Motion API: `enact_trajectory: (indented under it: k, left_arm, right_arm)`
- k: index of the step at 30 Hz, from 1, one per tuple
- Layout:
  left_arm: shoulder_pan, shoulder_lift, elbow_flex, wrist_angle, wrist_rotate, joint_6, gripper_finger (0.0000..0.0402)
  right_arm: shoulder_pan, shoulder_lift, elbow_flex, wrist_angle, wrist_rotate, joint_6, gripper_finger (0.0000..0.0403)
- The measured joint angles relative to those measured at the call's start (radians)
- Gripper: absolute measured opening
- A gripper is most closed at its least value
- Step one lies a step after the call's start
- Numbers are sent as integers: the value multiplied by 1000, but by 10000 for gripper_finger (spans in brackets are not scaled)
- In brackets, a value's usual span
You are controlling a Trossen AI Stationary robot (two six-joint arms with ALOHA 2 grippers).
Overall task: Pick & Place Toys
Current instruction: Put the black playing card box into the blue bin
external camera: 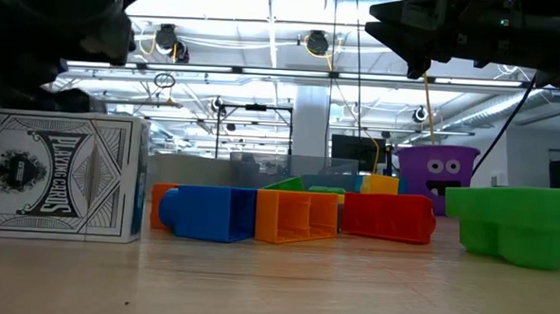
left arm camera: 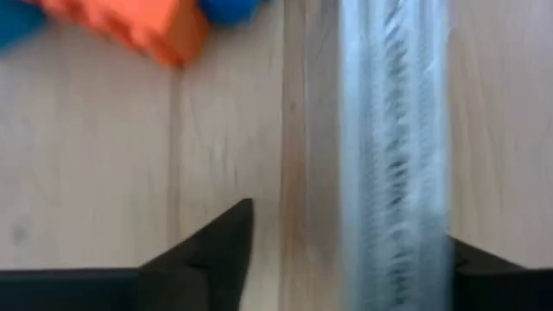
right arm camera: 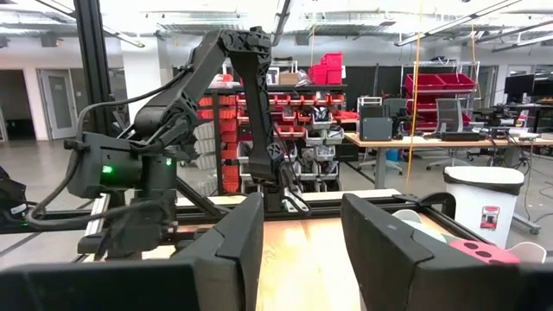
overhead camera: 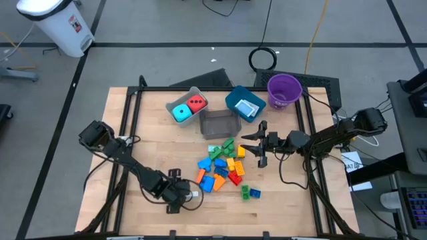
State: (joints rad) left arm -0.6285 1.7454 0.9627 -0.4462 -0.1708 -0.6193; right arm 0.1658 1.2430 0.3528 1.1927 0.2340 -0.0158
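**A:** Two tools are over the table [overhead camera: 133, 133]. Which one is nearer to the card box [overhead camera: 192, 195]?

**B:** The left tool [overhead camera: 181, 195], clearly. In the high view it sits at the lower centre of the frame, and the box is right at its fingertips. The right tool [overhead camera: 250, 148] hangs at centre right, on the other side of the brick pile [overhead camera: 223, 170], well apart from the box.

**A:** How does the box lie to the left tool?

**B:** In the left wrist view, the box [left arm camera: 393, 147] stands on its thin edge between the two fingers [left arm camera: 216, 250]. Its long axis runs straight ahead, in line with them. So the fingers face its two broad sides.

**A:** Is it gripped?

**B:** I think not yet. The jaws are apart. One finger shows bare wood between itself and the box, and the other is just beside it. A closing should catch it, but the box is off-centre, so it may slide or tip first.

**A:** And the right tool?

**B:** Its jaws stand parted with nothing between them.
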Motion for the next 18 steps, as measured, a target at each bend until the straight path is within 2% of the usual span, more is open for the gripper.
enact_trajectory:
  k: [3, 8, 13, 18]
  left_arm:
    - [1, 0, 0, 39, -38, 33, 153]
    - [16, -7, 0, 60, -17, 81, 72]
    - [62, -57, 7, 60, 51, 67, 69]
    - [107, -134, 55, 64, -4, 61, 70]
  right_arm:
    - [0, 0, 0, 0, 0, 0, 130]
    - [0, 0, 0, 0, 0, 0, 130]
    - [0, 0, 0, 0, 0, 0, 130]
    - [0, 0, 0, -6, 0, 0, 130]
